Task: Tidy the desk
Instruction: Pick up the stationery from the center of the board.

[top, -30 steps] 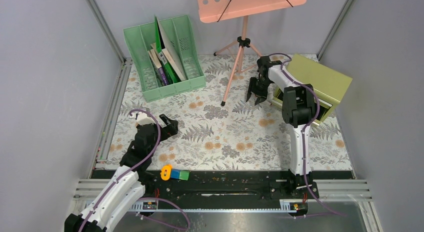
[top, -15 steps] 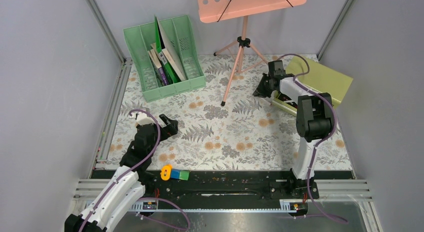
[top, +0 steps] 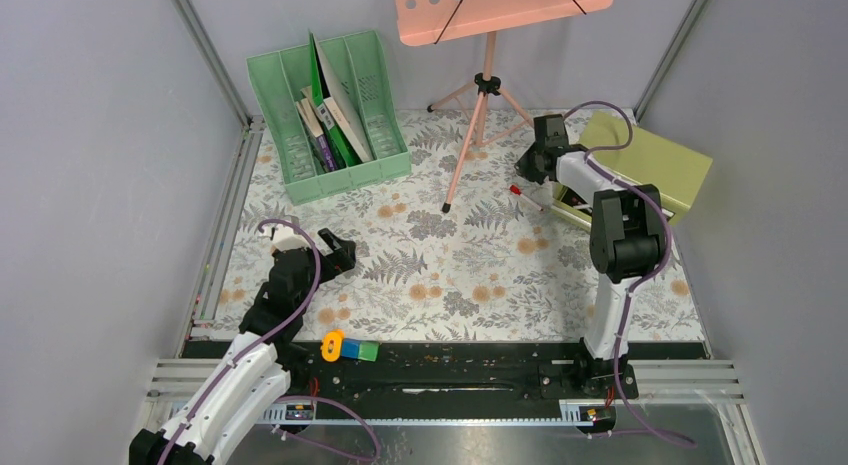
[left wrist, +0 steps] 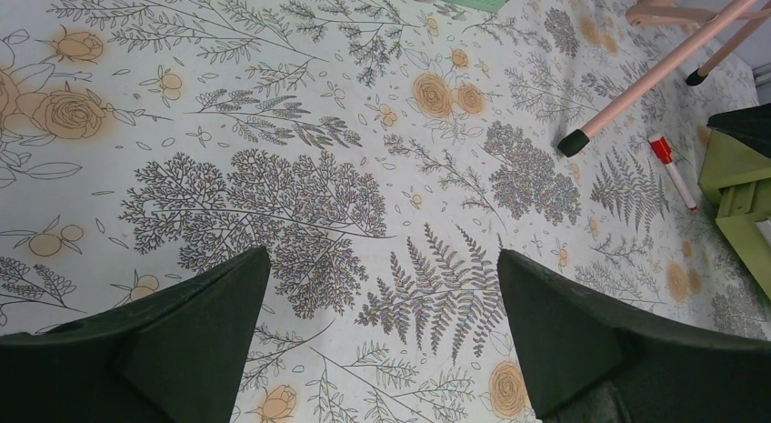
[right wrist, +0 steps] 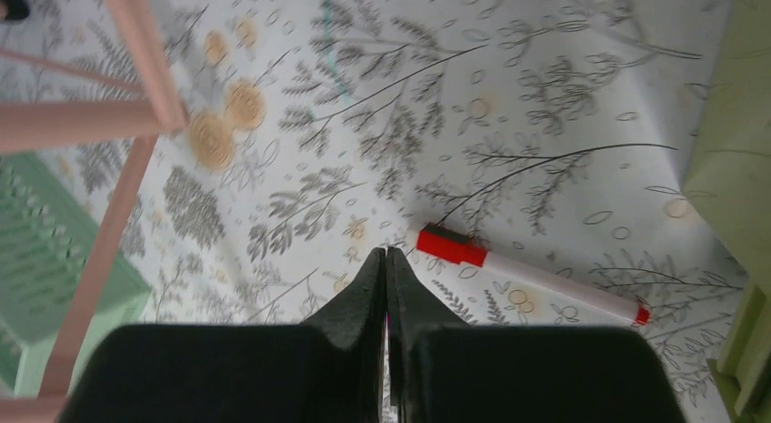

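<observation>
The desk point(top: 450, 275) is a pale cloth printed with ferns and orange flowers. A white marker with a red cap point(top: 527, 197) lies on it next to the olive-green drawer box point(top: 650, 165). My right gripper point(top: 528, 169) hovers just above the marker. In the right wrist view its jaws point(right wrist: 386, 252) are pressed together with nothing between them, and the marker point(right wrist: 527, 273) lies just right of the tips. My left gripper point(top: 340, 255) rests low over the near-left cloth, open wide point(left wrist: 382, 259) and empty.
A green slotted file rack point(top: 330, 115) with books stands at the back left. A pink music stand point(top: 480, 95) on a tripod stands at the back centre, one foot point(left wrist: 575, 143) near the marker point(left wrist: 673, 173). Orange, blue and green blocks point(top: 348, 347) lie on the front rail.
My right gripper has closed and shifted back and slightly right. The marker now lies in view on the cloth. The box has slid slightly right. The left arm has not moved.
</observation>
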{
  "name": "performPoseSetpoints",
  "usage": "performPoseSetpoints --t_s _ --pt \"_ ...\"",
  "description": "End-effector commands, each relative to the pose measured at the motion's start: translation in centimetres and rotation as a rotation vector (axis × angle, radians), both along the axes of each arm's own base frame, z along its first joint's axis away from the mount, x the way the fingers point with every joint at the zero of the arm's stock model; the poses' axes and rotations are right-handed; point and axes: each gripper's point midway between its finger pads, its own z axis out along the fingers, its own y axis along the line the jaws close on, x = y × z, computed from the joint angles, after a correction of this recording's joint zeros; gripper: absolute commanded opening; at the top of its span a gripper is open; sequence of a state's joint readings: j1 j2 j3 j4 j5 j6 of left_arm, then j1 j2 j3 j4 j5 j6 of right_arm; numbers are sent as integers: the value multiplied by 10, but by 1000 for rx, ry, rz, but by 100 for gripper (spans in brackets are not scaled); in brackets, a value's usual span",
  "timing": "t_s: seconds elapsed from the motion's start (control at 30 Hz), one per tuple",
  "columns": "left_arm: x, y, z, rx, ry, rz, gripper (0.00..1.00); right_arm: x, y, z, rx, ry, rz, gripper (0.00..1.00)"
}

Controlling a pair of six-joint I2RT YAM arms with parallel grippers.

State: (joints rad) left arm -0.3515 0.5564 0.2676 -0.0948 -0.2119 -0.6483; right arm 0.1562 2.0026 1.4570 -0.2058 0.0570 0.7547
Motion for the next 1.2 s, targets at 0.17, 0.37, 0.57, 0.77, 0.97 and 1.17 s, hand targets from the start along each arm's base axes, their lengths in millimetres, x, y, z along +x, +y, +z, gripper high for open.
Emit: performPoseSetpoints --t_s 0.17,0.37,0.57,0.77,0.97,1.17 --pt "6 -3 11 -26 -49 -5 99 -15 -24 -45 -13 252 -192 0" --pt "6 -2 11 -28 -52 -5 99 -16 -15 -56 27 293 -176 0" --pt "6 -2 11 -31 -50 -1 99 -22 -8 -58 42 364 -131 0" --pt "6 -2 11 -32 -51 -1 99 -42 9 -56 118 405 -58 0" --pt "6 -2 11 -32 -53 -1 99 -64 20 -46 141 404 7 0" --pt "5 -2 11 -33 -53 -1 99 -89 33 -43 128 438 121 0"
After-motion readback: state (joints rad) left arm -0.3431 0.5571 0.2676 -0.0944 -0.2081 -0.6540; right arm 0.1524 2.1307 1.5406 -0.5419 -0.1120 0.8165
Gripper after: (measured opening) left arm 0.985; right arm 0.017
